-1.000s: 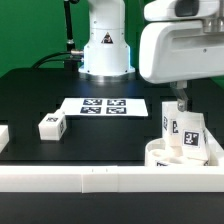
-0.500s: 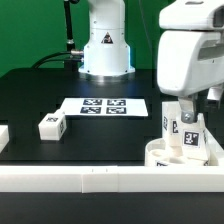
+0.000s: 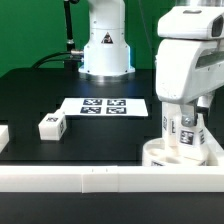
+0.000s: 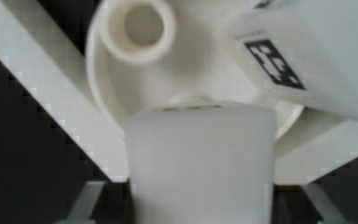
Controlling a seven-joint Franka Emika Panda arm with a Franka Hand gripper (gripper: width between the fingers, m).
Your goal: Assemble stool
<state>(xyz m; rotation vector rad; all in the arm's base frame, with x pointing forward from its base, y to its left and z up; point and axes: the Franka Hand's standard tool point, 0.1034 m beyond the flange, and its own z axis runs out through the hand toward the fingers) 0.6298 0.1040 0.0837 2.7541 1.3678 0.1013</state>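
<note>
The round white seat disc (image 3: 178, 153) lies at the exterior view's right, against the front rail. Two white legs with tags stand upright on it, one (image 3: 169, 129) beside the other (image 3: 191, 131). My gripper (image 3: 182, 118) is right over them. In the wrist view my gripper (image 4: 197, 203) is closing on a white leg (image 4: 197, 155), with a finger (image 4: 98, 196) on each side of it. Beyond it are the seat disc's hole (image 4: 137, 28) and a tagged leg (image 4: 279, 62). A third leg (image 3: 50, 126) lies loose at the exterior view's left.
The marker board (image 3: 104, 105) lies mid-table in front of the robot base (image 3: 105, 55). A long white rail (image 3: 80, 178) runs along the front edge. Another white part (image 3: 3, 135) shows at the exterior view's left edge.
The hand has turned about its vertical axis and come lower over the two standing legs. The loose leg has not moved; the seat disc has shifted slightly left.
</note>
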